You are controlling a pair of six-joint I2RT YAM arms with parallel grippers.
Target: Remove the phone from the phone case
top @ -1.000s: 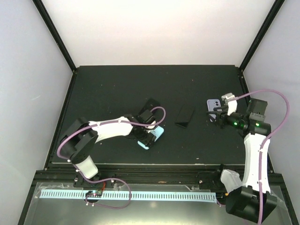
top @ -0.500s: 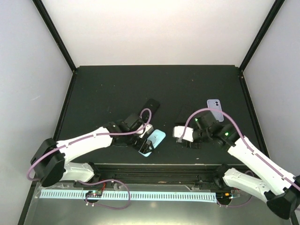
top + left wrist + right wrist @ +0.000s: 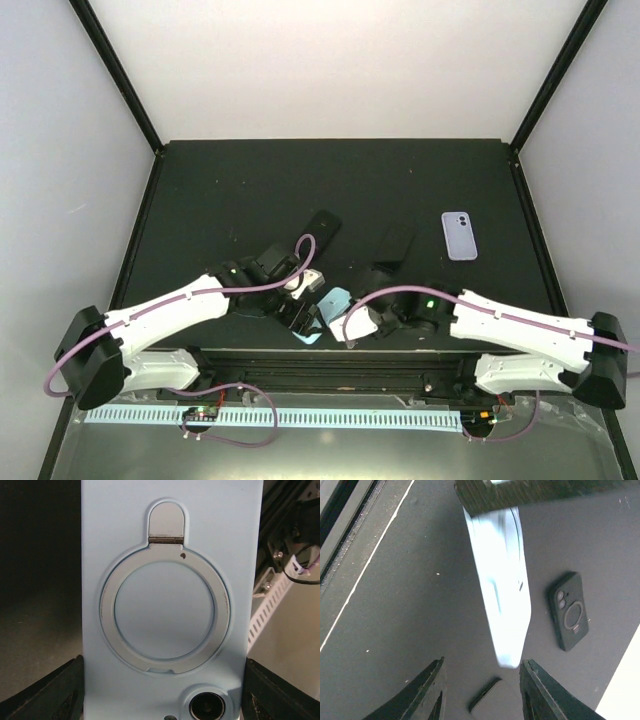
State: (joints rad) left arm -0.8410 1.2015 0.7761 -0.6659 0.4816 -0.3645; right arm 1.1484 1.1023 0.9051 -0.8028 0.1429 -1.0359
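The phone in its light blue case (image 3: pixel 334 299), with a ring holder on its back, is gripped by my left gripper (image 3: pixel 303 322) near the table's front edge and tilted up on edge. In the left wrist view the case (image 3: pixel 170 580) fills the frame, with the black fingers (image 3: pixel 47 692) pressed on both sides. My right gripper (image 3: pixel 352 326) is open just right of it. In the right wrist view the case's free end (image 3: pixel 502 605) points between the open fingers (image 3: pixel 432 692), close to the right one and not touching.
A black case with a ring (image 3: pixel 320 228) (image 3: pixel 570 611) and a black phone (image 3: pixel 395 246) lie mid-table. A purple phone (image 3: pixel 459 235) lies at the right. The table's front rail (image 3: pixel 330 360) runs just below both grippers.
My right arm has swung from the far right to the front centre, beside the blue case. My left gripper has pulled the blue case toward the near edge and tilted it up.
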